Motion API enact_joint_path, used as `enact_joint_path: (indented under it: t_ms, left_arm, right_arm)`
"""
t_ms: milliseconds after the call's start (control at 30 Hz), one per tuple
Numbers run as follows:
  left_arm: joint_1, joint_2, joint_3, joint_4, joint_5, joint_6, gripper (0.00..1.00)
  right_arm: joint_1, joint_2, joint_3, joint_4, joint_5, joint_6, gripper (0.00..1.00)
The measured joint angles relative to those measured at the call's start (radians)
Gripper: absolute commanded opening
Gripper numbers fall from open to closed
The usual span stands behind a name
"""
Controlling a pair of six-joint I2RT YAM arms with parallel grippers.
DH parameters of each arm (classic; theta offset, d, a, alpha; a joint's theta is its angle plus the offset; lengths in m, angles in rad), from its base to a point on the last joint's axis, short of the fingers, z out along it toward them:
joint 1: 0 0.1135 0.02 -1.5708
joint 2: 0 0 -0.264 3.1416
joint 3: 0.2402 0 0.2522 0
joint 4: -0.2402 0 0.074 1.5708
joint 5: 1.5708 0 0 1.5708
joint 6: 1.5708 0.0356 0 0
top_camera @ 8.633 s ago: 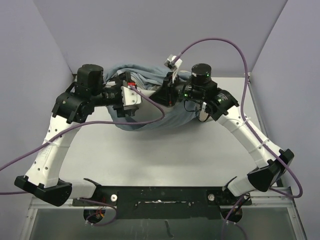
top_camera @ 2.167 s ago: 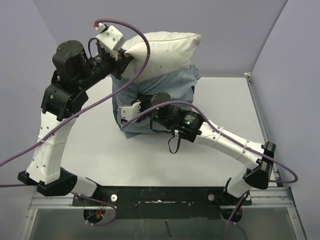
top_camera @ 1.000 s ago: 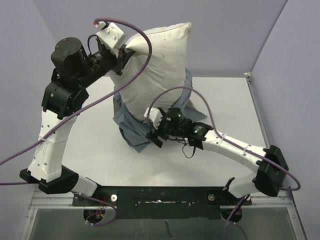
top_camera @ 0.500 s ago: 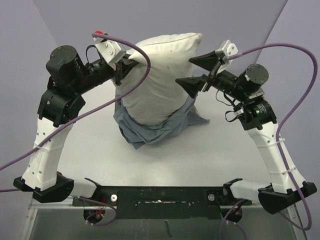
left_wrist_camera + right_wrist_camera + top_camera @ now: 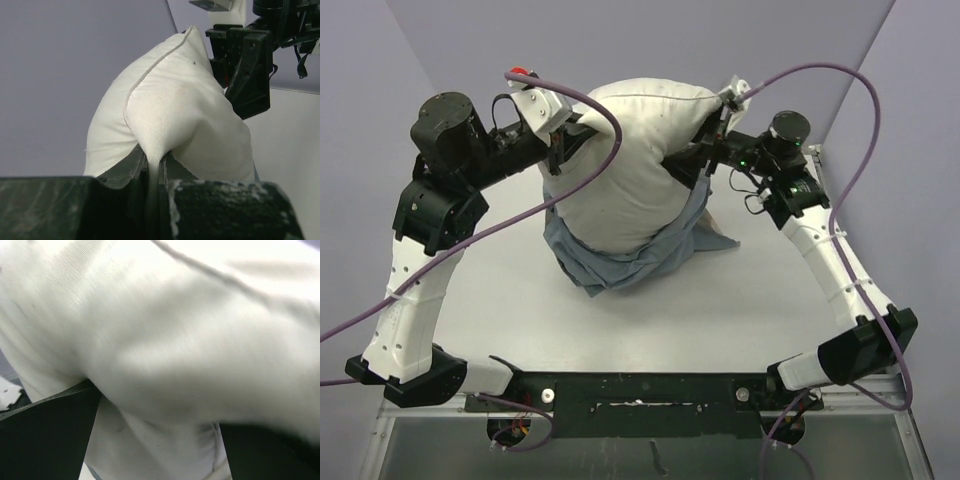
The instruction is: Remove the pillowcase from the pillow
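The off-white pillow (image 5: pixel 630 160) stands upright at the back of the table, its top lifted. My left gripper (image 5: pixel 560 150) is shut on a pinch of its upper left corner; in the left wrist view the fabric (image 5: pixel 175 110) runs down into the closed jaws of the left gripper (image 5: pixel 152 175). My right gripper (image 5: pixel 705 150) is open at the pillow's upper right side. In the right wrist view the pillow (image 5: pixel 190 340) bulges between the wide black fingers (image 5: pixel 45 440) of the right gripper (image 5: pixel 157 440). The blue-grey pillowcase (image 5: pixel 620 262) is bunched round the pillow's lower end on the table.
Grey walls close in the table (image 5: pixel 720 310) at the back and both sides. Purple cables (image 5: pixel 610 120) loop from both wrists, one across the pillow's left side. The right gripper's black fingers (image 5: pixel 245 65) show beyond the pillow in the left wrist view.
The right arm left the pillowcase low at the front, swung up to the right, and now straddles the pillow's upper right side with wide jaws. The case has slid lower.
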Motion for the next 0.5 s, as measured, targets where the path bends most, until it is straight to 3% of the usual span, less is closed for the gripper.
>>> enact_joint_path:
  t_ms: [33, 67, 100, 133, 167, 233, 500]
  left_arm:
    - [0.001, 0.0, 0.0, 0.0, -0.001, 0.002, 0.18]
    - [0.001, 0.0, 0.0, -0.001, -0.005, 0.006, 0.51]
    - [0.002, 0.0, 0.0, -0.003, -0.011, 0.018, 0.69]
    - [0.004, 0.0, 0.0, -0.003, -0.014, 0.032, 0.78]
    - [0.005, 0.001, 0.002, -0.003, -0.016, 0.044, 0.84]
    - [0.005, 0.002, 0.009, -0.013, -0.019, 0.07, 0.97]
    - [0.005, 0.007, 0.069, -0.083, 0.013, 0.158, 0.98]
  right_arm:
    - [0.028, 0.021, 0.014, 0.007, -0.018, 0.0, 0.83]
    - [0.05, 0.04, 0.031, 0.008, -0.028, -0.003, 0.66]
    - [0.079, 0.069, 0.059, 0.008, -0.032, -0.002, 0.43]
    - [0.093, 0.087, 0.077, 0.01, -0.031, -0.007, 0.15]
    - [0.103, 0.106, 0.097, 0.008, -0.025, 0.002, 0.02]
    - [0.114, 0.144, 0.151, -0.007, -0.009, 0.025, 0.0]
    - [0.187, 0.192, 0.314, -0.171, 0.115, -0.038, 0.0]
